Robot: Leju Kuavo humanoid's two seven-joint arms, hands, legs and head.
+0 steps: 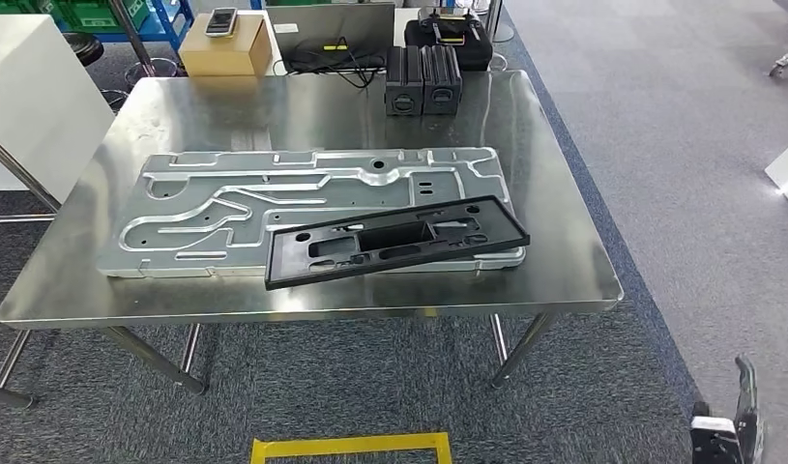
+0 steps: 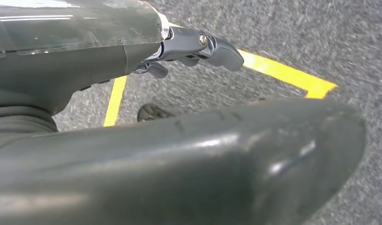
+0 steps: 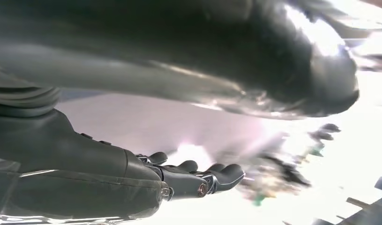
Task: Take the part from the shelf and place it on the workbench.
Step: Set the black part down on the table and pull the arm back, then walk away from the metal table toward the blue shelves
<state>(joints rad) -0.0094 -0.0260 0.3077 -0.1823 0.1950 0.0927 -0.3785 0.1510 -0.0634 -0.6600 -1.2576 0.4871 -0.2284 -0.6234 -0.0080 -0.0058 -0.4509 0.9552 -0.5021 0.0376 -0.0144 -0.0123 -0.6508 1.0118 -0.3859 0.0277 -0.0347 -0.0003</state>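
While the black part (image 1: 396, 242) lies on the workbench (image 1: 564, 242), the right hand (image 1: 743, 420) swings apart (empty).

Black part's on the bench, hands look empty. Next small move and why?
Probably turn away toward the shelf for another part: the black rectangular plastic frame already lies on the embossed silver metal panel on the steel workbench, and both the left hand and right hand hold nothing.

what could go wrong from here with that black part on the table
1. The black part lies tilted across the metal panel, one end jutting past the panel's edge; a bump might slide it toward the workbench front edge.
2. The right hand is swinging, held out level, beside the table; raising that arm could catch the tabletop's corner.
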